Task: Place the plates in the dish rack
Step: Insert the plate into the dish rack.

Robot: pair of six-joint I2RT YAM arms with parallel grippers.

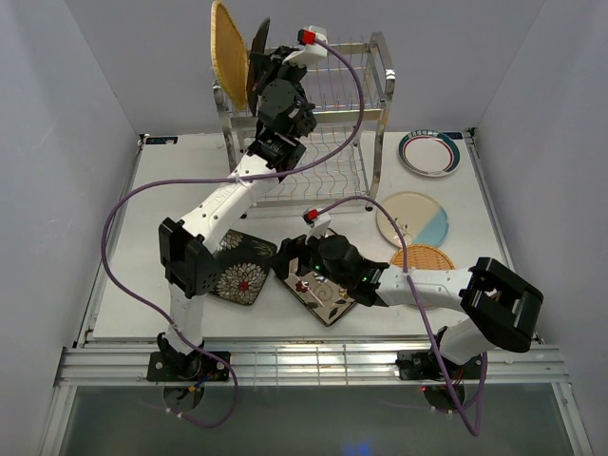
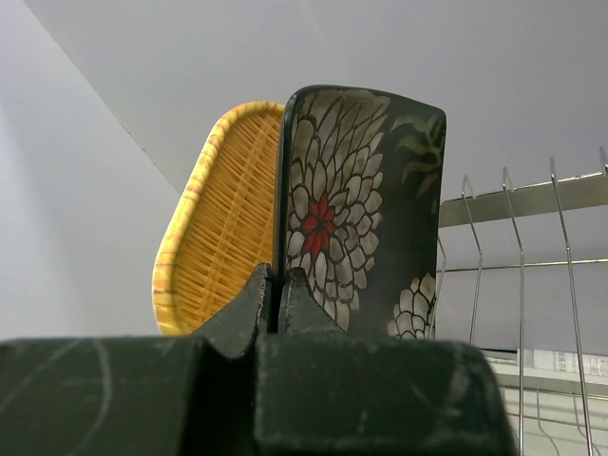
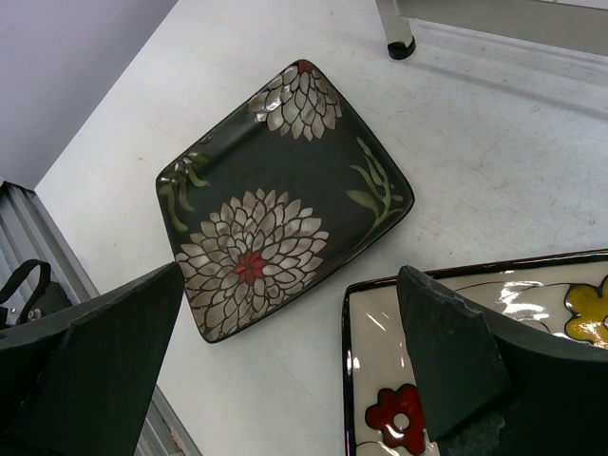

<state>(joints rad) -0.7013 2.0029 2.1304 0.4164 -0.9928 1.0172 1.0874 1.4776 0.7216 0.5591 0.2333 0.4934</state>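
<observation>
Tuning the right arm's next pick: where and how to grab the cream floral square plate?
Cream floral plate: likely the raised dark rim facing the black square plate. It lies flat on the table, so only that upturned lip offers purchase; come from above with the right gripper, open fingers straddling it, one inside, one outside.

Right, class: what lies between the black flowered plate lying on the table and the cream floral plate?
Only a bare strip of white table, seen in the right wrist view.
</observation>
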